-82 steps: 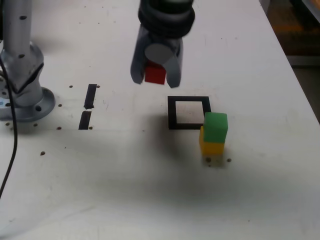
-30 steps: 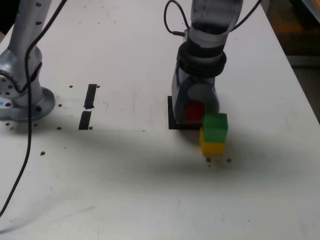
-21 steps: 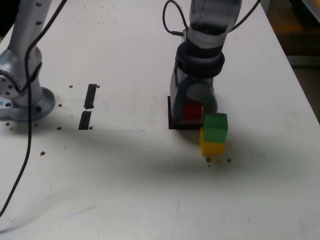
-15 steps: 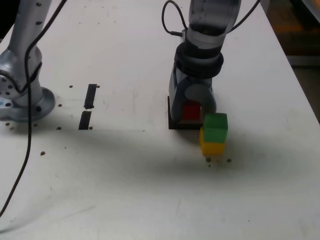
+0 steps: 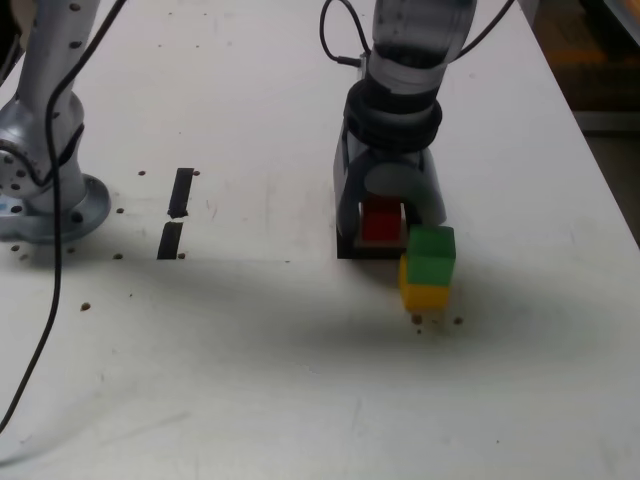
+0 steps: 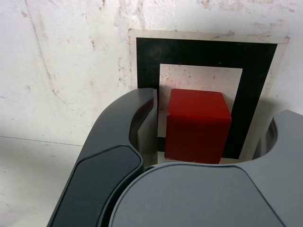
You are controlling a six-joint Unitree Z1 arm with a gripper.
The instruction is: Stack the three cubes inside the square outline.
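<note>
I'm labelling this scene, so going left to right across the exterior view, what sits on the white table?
Grey metal arm base → two short black tape strips → small red cube between the open pincer → green cube atop yellow cube.

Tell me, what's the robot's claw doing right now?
Gripper open, straddling red cube. Red cube sits in square outline. Green cube on yellow cube, just outside outline.

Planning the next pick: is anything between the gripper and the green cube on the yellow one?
Nothing visible blocks it. The gripper stands open around the red cube in the square outline; the green cube sits atop the yellow cube, just outside the outline, top clear.
</note>
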